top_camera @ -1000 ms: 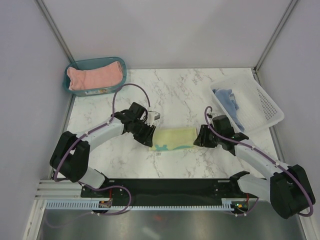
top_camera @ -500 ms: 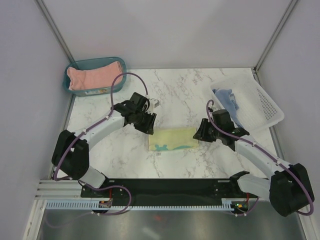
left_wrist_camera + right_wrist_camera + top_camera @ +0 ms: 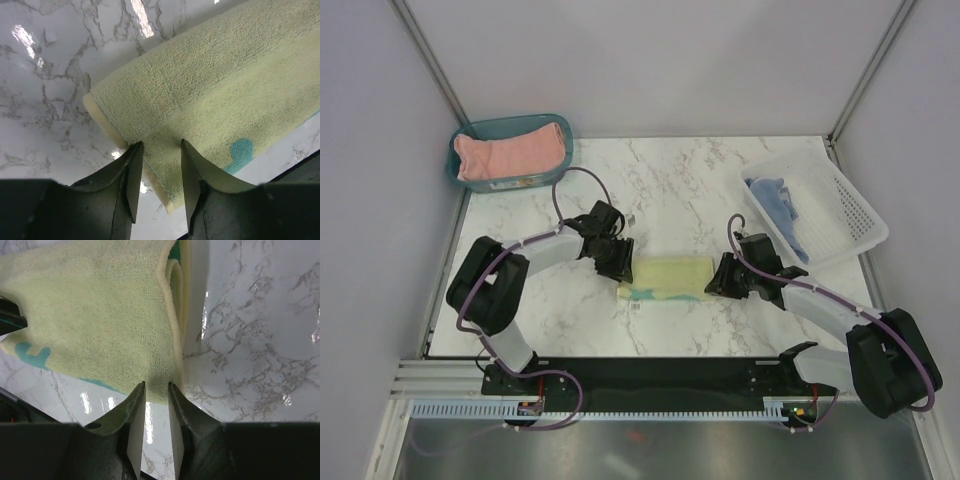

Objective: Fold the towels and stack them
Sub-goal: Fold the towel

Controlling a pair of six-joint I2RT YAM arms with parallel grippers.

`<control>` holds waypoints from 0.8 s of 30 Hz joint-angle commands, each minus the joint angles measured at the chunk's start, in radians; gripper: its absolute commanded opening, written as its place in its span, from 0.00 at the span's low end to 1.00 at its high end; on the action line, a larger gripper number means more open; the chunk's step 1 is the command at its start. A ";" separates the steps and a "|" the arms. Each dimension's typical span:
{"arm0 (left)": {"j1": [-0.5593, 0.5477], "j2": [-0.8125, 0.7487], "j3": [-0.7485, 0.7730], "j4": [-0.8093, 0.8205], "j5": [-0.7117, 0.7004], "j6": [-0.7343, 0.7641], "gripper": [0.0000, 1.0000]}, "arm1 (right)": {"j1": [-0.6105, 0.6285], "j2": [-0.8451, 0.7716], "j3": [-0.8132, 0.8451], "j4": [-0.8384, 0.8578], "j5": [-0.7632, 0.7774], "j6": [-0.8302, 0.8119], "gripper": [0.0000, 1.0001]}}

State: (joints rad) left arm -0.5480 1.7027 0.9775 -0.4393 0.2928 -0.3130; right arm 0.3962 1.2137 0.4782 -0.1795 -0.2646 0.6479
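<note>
Pale yellow, teal-printed terry towel [image 3: 667,275], folded flat.
Left gripper [image 3: 160,145] part-open astride one end; right gripper [image 3: 156,385] narrow at the other, hold unclear.

From the towel [image 3: 670,275]: bare table [image 3: 680,195] at 12 o'clock — bin [image 3: 535,181] at 10, basket [image 3: 850,215] at 2; left gripper [image 3: 623,274] blocks 9, right gripper [image 3: 716,281] 3.

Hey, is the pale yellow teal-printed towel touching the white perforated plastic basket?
Apart. The top external view shows the pale yellow towel lying mid-table, with bare marble tabletop between it and the white perforated basket.
</note>
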 commanded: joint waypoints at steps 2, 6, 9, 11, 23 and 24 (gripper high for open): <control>0.013 -0.006 0.073 0.027 -0.072 -0.017 0.44 | 0.010 -0.049 0.052 0.037 -0.036 0.047 0.32; 0.013 -0.103 0.127 -0.036 -0.110 -0.015 0.48 | 0.023 -0.057 0.076 0.055 -0.050 0.078 0.31; 0.011 -0.208 0.112 -0.068 -0.098 -0.029 0.49 | 0.035 -0.049 0.073 0.100 -0.073 0.088 0.31; 0.008 -0.254 0.067 -0.064 -0.028 -0.044 0.49 | 0.036 -0.045 0.054 0.123 -0.076 0.088 0.31; -0.009 -0.268 -0.290 0.180 0.045 -0.199 0.46 | 0.036 0.072 -0.016 0.239 -0.071 0.067 0.31; -0.009 -0.267 -0.292 0.179 0.036 -0.202 0.47 | 0.036 0.064 -0.016 0.239 -0.070 0.065 0.31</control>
State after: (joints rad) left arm -0.5579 1.4433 0.6800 -0.3153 0.3546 -0.4595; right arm 0.4294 1.2888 0.4622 0.0010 -0.3256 0.7219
